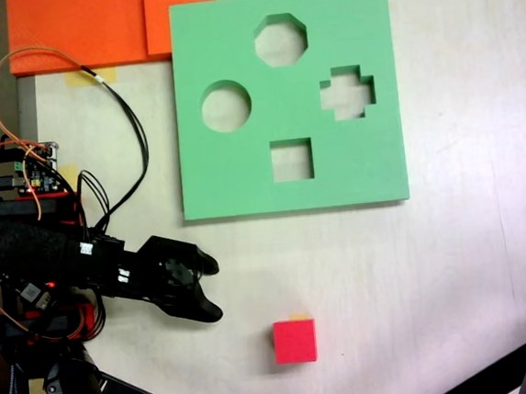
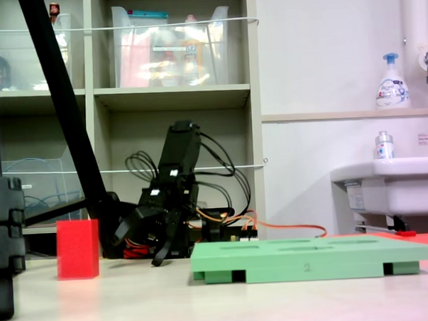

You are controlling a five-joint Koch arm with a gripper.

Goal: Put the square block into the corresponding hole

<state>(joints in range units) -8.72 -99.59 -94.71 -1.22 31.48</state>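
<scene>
The gripper (image 1: 218, 288) hangs near the table with its jaws partly open, holding nothing; the square block (image 1: 295, 341) sits on the bare table (image 1: 454, 272) to its right in the top-down fixed view — well apart from the green board (image 1: 234, 181); the square hole (image 1: 292, 160) lies unfilled.

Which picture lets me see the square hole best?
The fixed view from above: there the square hole shows its whole outline in the green board. The low side-on fixed view shows the board edge-on, so its holes are only faint dents on top.
</scene>
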